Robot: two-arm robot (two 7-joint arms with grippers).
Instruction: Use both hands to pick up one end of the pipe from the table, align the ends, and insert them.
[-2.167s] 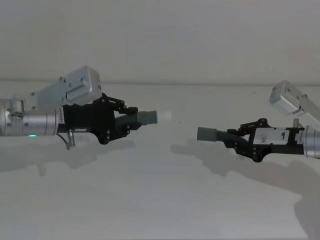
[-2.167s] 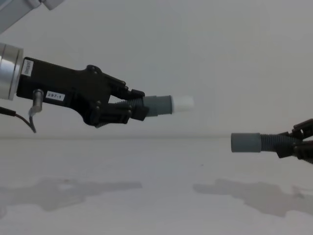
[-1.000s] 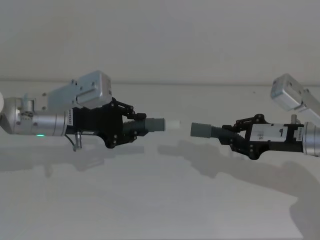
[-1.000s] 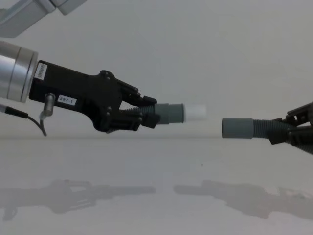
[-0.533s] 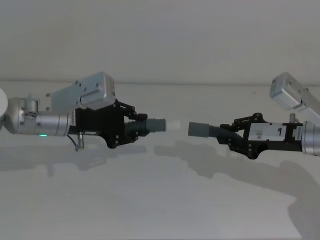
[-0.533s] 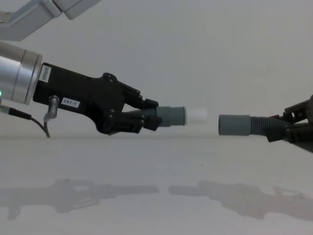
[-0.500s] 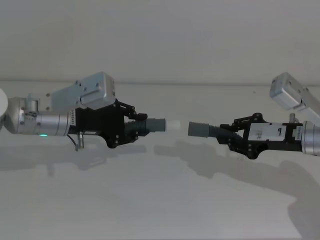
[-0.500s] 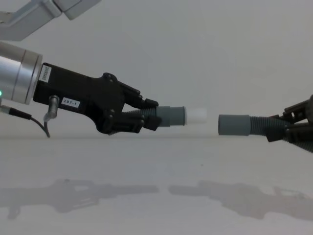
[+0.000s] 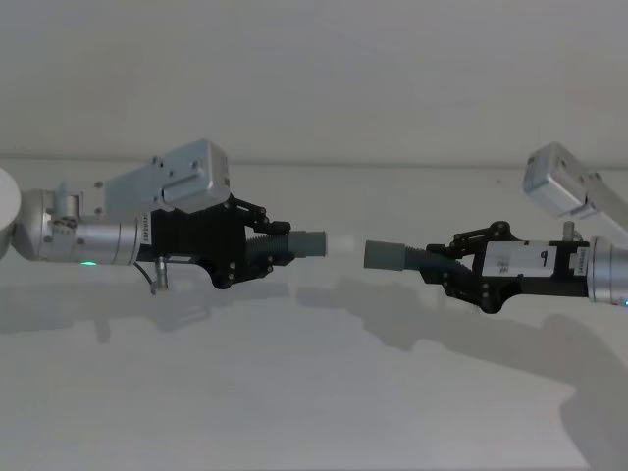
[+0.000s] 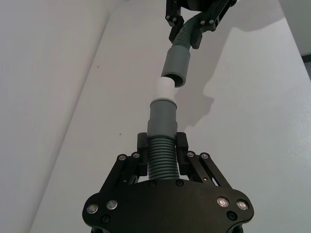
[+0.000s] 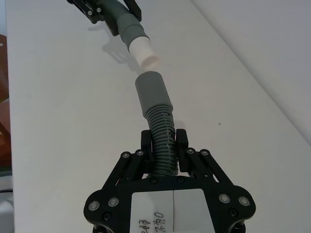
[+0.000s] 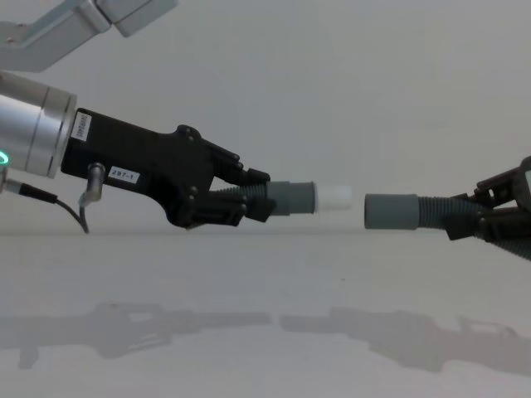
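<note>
Above the table [image 9: 294, 392], the left tool [image 9: 280, 245] at 9 o'clock is clamped on the left hose piece [image 9: 306, 242], its white tip [image 12: 333, 197] pointing toward 3 o'clock. Just apart from the tip is the grey cuff [image 9: 381, 254] of the right hose piece [image 9: 422, 259], which is clamped in the right tool [image 9: 442, 267] at 3 o'clock.

The worktop [image 9: 314, 392] is a plain, flat, matt white-grey surface that runs back to a pale wall [image 9: 314, 78] and meets it in a straight seam. Two long, soft grey shadows [image 12: 141, 323] fall across it side by side, well in front of the wall. A tiny dark speck [image 12: 343, 279] sits between the wall and the shadows.
</note>
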